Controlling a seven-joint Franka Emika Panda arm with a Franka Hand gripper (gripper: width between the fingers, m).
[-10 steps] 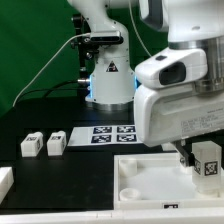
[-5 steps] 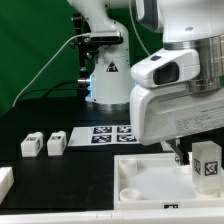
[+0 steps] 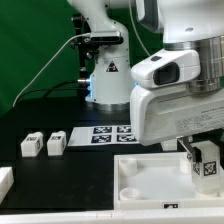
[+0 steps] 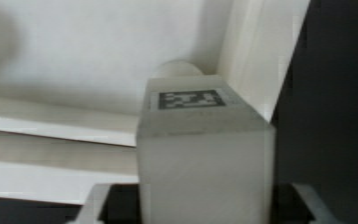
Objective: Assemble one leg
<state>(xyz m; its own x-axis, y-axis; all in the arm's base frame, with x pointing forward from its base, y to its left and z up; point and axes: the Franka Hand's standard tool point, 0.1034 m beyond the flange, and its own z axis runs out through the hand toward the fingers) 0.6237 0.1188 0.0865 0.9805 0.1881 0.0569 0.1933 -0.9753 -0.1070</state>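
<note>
My gripper [image 3: 201,160] is shut on a white square-sided leg [image 3: 208,163] with a black-and-white marker on its face. It holds the leg upright over the right end of the wide white tray [image 3: 140,178]. In the wrist view the leg [image 4: 202,150] fills the middle between the jaws of my gripper [image 4: 202,205]. Its marker faces the camera, and its far end lies near the tray's wall [image 4: 247,50]. Whether the leg touches the tray is hidden.
Two more small white legs [image 3: 31,144] [image 3: 56,142] lie on the black table at the exterior view's left. Another white part [image 3: 5,181] lies at the left edge. The marker board [image 3: 110,133] lies behind the tray, in front of the arm's base [image 3: 108,85].
My gripper has shifted slightly sideways and shut on the leg. Nothing else has moved.
</note>
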